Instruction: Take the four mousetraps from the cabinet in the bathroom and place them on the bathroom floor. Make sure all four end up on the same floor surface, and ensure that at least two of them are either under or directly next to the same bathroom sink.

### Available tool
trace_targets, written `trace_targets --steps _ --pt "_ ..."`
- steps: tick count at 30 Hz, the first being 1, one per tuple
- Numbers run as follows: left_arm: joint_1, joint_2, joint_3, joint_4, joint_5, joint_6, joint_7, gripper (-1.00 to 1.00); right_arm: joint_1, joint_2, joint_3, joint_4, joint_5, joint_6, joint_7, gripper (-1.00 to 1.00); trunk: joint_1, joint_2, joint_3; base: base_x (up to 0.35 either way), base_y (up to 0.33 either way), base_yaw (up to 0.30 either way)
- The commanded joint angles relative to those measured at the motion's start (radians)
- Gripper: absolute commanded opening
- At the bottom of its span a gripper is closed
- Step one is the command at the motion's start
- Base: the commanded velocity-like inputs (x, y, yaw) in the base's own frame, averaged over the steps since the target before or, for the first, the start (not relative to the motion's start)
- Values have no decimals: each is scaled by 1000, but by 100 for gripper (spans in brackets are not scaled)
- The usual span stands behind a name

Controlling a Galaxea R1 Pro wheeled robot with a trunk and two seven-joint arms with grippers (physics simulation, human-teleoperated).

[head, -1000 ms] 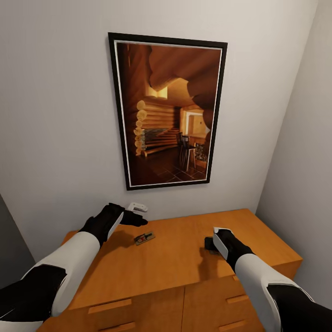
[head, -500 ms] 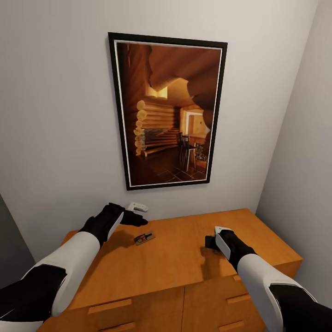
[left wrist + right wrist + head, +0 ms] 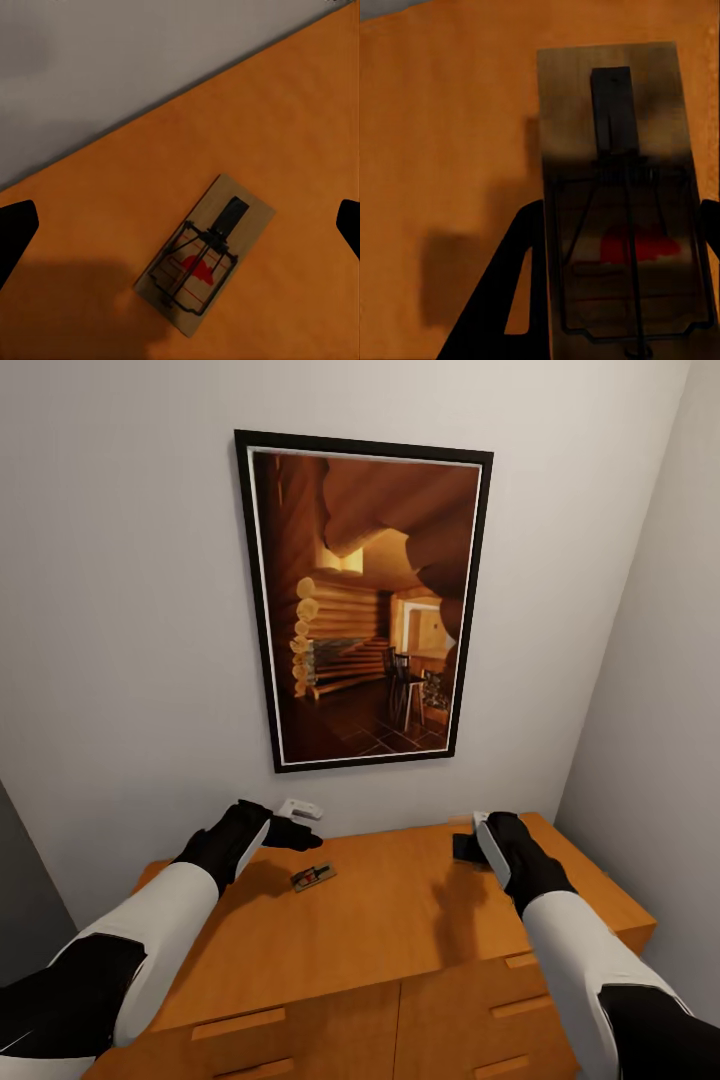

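Flat on the orange-brown top of the cabinet [image 3: 380,920] lies one mousetrap [image 3: 313,877], left of centre, apart from the wall. Just beside and above it the left gripper [image 3: 300,822] hangs with its fingers spread wide and nothing between them. Toward the back right corner, the right gripper [image 3: 466,847] is lifted off the wood and clamped on a second mousetrap [image 3: 619,202]. Behind the cabinet rises a pale wall carrying a black-framed picture [image 3: 365,600] of a log interior.

Right claw [image 3: 619,300] grips a mousetrap [image 3: 619,195] above the cabinet [image 3: 442,135].
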Motion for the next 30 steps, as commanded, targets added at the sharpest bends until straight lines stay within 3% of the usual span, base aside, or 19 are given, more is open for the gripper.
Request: trace_targets --steps 1,4,10,30 --pt "-1 0 -1 -2 -11 3 -8 100 0 0 -4 -28 -13 17 -8 -100 0 -1 -2 0 0 0" --pt "-1 0 -1 -3 -11 3 -8 100 0 -2 -5 -92 -14 54 -12 -100 0 -1 -2 0 0 0" --pt "-1 0 0 -5 -11 3 -10 100 -1 -3 -8 -132 -14 99 -18 -100 0 -1 -2 0 0 0" --pt "-1 0 0 -3 -11 5 -13 100 0 -10 -7 -128 -17 112 -26 -100 0 -1 -2 0 0 0"
